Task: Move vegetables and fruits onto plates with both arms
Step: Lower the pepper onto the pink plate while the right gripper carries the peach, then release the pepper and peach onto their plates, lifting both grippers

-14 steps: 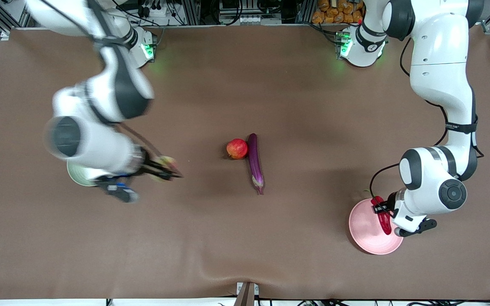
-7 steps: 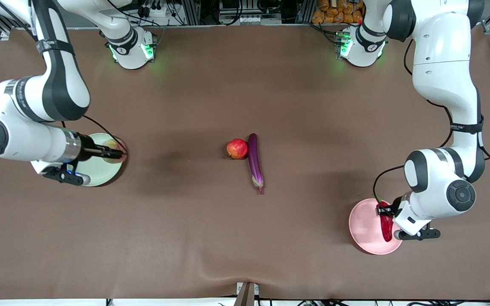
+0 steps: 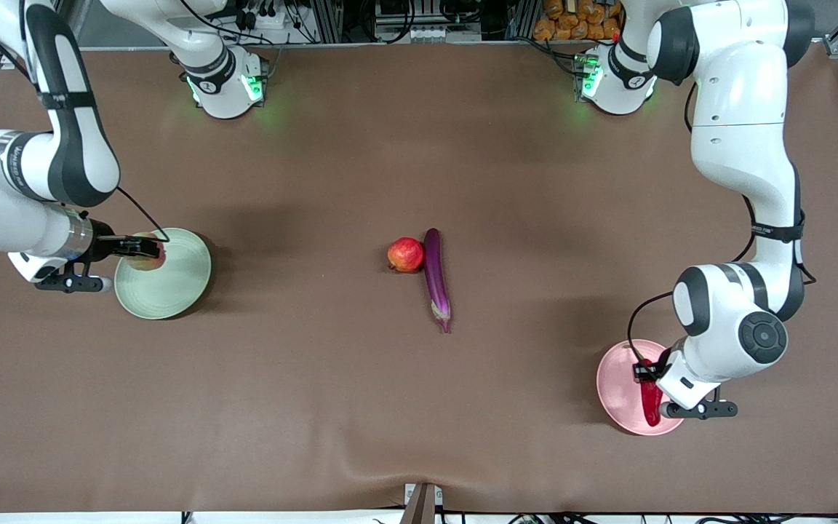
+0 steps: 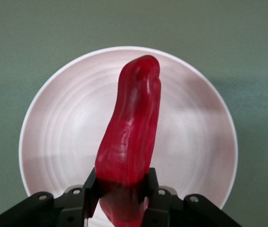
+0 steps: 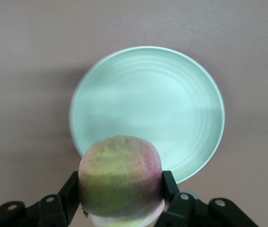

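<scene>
My right gripper is shut on the yellow-green and pink peach and holds it over the edge of the pale green plate, which is in the middle of the right wrist view. My left gripper is shut on the red chili pepper and holds it over the pale pink plate, seen in the left wrist view too. The red apple-like fruit and the purple eggplant lie side by side, touching, at the table's middle.
The brown table cloth has a raised wrinkle near its front edge. The two arm bases with green lights stand along the edge farthest from the front camera.
My right arm has swung toward its end of the table, carrying the peach to over the green plate's edge. My left gripper has shifted a little over the pink plate with the chili.
</scene>
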`<state>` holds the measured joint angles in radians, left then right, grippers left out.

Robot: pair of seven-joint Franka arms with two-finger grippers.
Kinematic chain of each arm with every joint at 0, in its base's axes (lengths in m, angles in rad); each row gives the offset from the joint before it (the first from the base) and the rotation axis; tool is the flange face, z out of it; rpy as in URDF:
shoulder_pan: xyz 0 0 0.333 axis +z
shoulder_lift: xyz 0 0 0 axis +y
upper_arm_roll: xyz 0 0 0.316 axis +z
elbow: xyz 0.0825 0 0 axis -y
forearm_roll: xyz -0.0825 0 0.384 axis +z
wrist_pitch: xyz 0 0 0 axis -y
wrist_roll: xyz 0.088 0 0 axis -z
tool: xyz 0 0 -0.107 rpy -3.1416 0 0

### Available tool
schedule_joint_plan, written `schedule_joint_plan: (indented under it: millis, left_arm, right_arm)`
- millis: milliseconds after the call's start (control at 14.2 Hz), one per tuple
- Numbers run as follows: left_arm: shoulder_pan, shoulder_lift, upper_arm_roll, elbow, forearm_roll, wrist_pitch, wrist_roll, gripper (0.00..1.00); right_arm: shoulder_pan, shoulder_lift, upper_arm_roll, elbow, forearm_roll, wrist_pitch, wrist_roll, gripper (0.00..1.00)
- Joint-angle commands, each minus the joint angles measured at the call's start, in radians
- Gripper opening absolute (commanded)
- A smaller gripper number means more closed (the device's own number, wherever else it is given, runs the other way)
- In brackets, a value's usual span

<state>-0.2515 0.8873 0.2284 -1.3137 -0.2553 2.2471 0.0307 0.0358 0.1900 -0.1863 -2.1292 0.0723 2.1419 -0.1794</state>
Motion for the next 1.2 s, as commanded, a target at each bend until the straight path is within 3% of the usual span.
schedule_joint_plan:
  millis: [0,70,141,564,775,846,916,1128]
  left_arm:
    - [-0.020,0.010,0.002,0.022,0.024,0.000,0.002,0.51]
    - [-0.022,0.009,0.002,0.022,0.019,0.000,-0.017,0.69]
    - [-0.022,0.010,0.002,0.018,0.024,0.009,-0.018,1.00]
    - [-0.071,-0.057,0.005,0.016,0.024,0.031,-0.054,1.00]
    - [-0.170,-0.089,0.016,0.017,0.024,0.003,-0.266,1.00]
    - [-0.208,-0.094,0.016,0.017,0.024,0.002,-0.358,1.00]
    - [-0.253,-0.094,0.016,0.017,0.024,0.002,-0.438,1.00]
    - [-0.389,-0.087,0.016,0.021,0.024,-0.006,-0.708,1.00]
  right_arm:
    - [-0.063,-0.011,0.007,-0.095,-0.016,0.104,-0.144,0.00]
    - [-0.085,0.006,0.008,-0.095,-0.013,0.119,-0.167,0.00]
    - [-0.089,0.014,0.008,-0.098,-0.006,0.136,-0.181,0.00]
    - [-0.091,0.098,0.010,-0.136,0.012,0.275,-0.189,0.00]
    - [-0.099,0.133,0.008,-0.130,0.012,0.291,-0.227,0.00]
    - [-0.097,0.135,0.008,-0.121,0.012,0.280,-0.226,0.56]
    - [-0.097,0.134,0.010,-0.115,0.014,0.276,-0.226,1.00]
    - [-0.083,0.103,0.011,-0.043,0.039,0.118,-0.226,1.00]
